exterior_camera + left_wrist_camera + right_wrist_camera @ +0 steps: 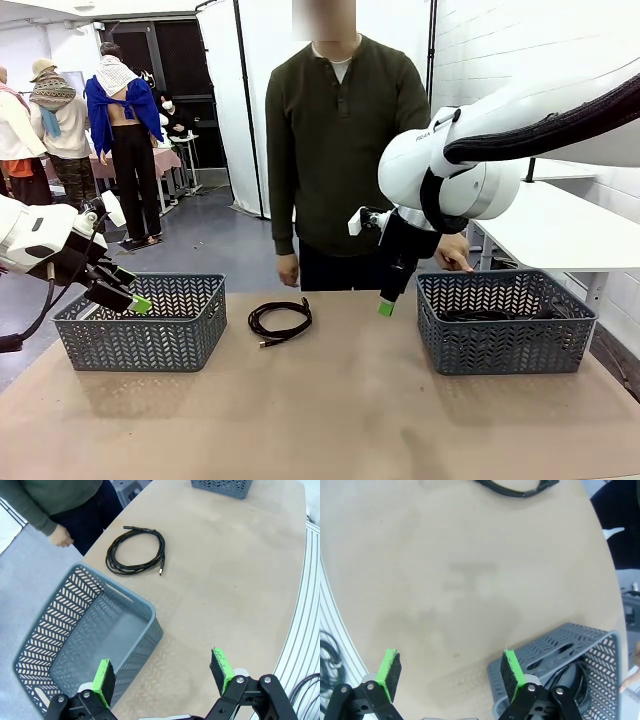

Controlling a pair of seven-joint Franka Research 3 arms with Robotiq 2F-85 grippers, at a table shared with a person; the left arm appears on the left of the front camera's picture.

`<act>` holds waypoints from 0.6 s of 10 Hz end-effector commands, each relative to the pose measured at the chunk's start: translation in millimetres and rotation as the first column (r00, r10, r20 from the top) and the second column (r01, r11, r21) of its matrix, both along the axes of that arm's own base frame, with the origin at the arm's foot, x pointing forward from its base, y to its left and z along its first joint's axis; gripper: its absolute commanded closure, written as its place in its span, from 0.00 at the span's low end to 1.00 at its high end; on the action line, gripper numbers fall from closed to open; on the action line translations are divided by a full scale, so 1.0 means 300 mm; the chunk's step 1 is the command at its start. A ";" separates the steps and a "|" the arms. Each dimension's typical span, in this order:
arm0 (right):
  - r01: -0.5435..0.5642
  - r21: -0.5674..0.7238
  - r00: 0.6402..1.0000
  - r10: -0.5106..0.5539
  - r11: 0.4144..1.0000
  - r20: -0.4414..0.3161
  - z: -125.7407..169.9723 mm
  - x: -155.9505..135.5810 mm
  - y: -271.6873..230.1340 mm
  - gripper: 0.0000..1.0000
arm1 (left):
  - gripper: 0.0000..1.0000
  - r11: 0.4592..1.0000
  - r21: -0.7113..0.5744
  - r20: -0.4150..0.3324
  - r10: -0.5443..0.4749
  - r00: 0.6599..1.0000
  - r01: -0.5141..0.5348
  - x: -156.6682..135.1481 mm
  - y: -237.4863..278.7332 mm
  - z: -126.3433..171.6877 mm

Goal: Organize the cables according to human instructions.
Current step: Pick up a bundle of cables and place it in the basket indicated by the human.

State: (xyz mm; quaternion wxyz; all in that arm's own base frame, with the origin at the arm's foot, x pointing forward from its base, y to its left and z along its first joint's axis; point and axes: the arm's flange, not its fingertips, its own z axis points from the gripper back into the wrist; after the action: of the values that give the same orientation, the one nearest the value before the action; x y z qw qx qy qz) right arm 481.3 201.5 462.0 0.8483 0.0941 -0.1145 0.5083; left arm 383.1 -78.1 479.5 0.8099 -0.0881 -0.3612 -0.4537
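Brown table (330, 410) with two grey baskets, a person behind, one coiled cable left out.

Left basket (140, 325) bare inside; right basket (505, 320) already holding dark cable. Person (335, 150) in olive shirt standing at far edge. Left tool (162, 677) over left basket's near rim, fingers apart, holding nothing. Right tool (450, 672) beside right basket, fingers wide apart, holding nothing. Loose black cable (280, 321) lying coiled mid-table, between baskets. Likely light, floppy, prone to uncoiling; best pinched across several loops at once.
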 end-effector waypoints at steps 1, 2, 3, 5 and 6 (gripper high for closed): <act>0.132 -0.011 0.991 -0.132 0.991 -0.034 0.017 0.041 0.103 0.00 | 0.00 1.000 -0.007 0.000 -0.010 1.000 0.010 0.008 0.007 -0.008; 0.206 -0.022 0.978 -0.207 0.978 -0.038 0.025 0.056 0.147 0.00 | 0.00 1.000 -0.007 0.000 -0.010 1.000 0.010 0.008 0.007 -0.008; 0.275 -0.019 0.960 -0.276 0.961 -0.045 0.031 0.074 0.195 0.00 | 0.00 1.000 -0.007 0.000 -0.010 1.000 0.010 0.008 0.007 -0.008; 0.419 0.006 0.905 -0.417 0.908 -0.089 0.024 0.136 0.277 0.00 | 0.00 1.000 -0.007 0.000 -0.010 1.000 0.010 0.008 0.007 -0.008; 0.459 0.003 0.885 -0.456 0.889 -0.093 0.019 0.156 0.299 0.00 | 0.00 1.000 -0.007 0.000 -0.010 1.000 0.010 0.008 0.007 -0.008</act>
State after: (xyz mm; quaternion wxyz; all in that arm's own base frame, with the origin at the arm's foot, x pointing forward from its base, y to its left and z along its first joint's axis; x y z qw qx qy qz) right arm 515.6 279.9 469.2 0.9376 0.1028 -0.0988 0.3173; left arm 383.1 -78.2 479.5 0.8098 -0.0880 -0.3612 -0.4538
